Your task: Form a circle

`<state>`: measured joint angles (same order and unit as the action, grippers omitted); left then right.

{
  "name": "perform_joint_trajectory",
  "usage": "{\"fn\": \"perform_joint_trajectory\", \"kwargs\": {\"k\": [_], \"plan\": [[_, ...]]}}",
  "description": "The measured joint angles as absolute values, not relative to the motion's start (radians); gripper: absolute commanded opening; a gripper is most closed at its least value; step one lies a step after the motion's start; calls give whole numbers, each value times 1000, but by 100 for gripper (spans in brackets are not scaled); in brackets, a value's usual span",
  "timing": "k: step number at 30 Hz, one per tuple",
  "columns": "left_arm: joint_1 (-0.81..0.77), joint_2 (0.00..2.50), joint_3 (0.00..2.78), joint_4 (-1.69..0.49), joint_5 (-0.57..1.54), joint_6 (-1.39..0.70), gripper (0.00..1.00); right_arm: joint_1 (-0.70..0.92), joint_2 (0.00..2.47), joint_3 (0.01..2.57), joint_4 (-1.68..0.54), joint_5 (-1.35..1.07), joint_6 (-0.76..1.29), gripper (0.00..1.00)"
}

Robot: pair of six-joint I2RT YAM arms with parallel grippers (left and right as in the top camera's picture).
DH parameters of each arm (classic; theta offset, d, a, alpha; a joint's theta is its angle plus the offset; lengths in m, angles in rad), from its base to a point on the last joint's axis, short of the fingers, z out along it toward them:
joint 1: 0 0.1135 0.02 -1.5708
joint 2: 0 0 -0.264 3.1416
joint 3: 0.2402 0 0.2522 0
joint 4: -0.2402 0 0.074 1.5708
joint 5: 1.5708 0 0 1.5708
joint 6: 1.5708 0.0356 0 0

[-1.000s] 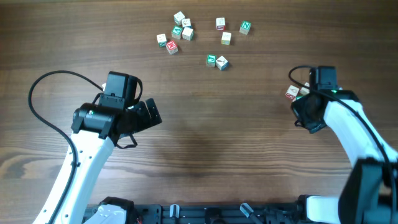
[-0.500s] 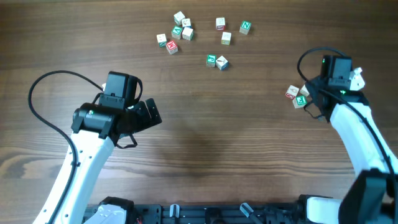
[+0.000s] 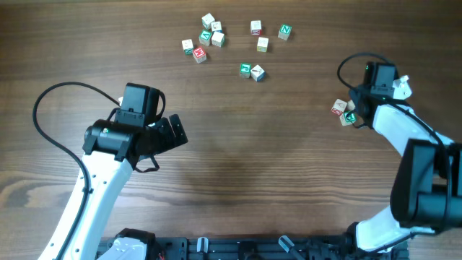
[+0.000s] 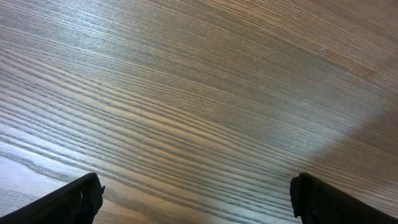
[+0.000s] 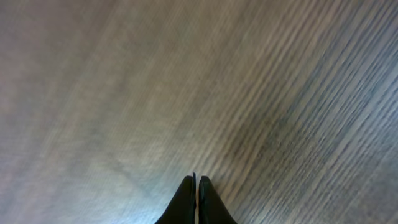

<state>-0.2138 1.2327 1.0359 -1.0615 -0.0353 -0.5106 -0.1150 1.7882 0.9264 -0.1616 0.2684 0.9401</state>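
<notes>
A tight group of small wooden letter cubes [image 3: 343, 112] with red, green and pale faces lies at the table's right side; they form no full ring. My right gripper [image 3: 361, 107] sits just to the right of this group. In the right wrist view its fingertips [image 5: 196, 182] are shut together over bare, blurred wood with nothing between them. My left gripper [image 3: 173, 133] hovers at centre left, far from any cube. It is open, with its two black fingers [image 4: 74, 199] at the lower corners of the left wrist view and only wood grain between them.
A loose scatter of like cubes [image 3: 209, 35] lies at the back centre, reaching right to a green-faced one [image 3: 285, 31] and forward to a pair [image 3: 253, 71]. The right arm's white link [image 3: 426, 159] runs along the right edge. A black cable [image 3: 43, 115] loops left of the left arm.
The right arm stayed low, slid towards the back of the table and stands beside the cubes. The left arm has not moved.
</notes>
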Motion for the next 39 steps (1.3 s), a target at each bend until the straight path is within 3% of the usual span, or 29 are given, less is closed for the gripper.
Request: {"fn": "perform_joint_trajectory", "kwargs": {"k": [11,19,27,39], "plan": [[-214,1233,1036,-1061,-35,-511,100,-141,1799,948,-193,271,876,4],[-214,1233,1036,-1061,-35,-511,100,-141,1519,1028,-483,53,729,4],[-214,1233,1036,-1062,-35,-511,100,-141,1498,1034,-719,-113,650,4],[-214,1233,1036,-1061,-35,-511,100,-141,1498,1034,-605,-104,630,4]]}}
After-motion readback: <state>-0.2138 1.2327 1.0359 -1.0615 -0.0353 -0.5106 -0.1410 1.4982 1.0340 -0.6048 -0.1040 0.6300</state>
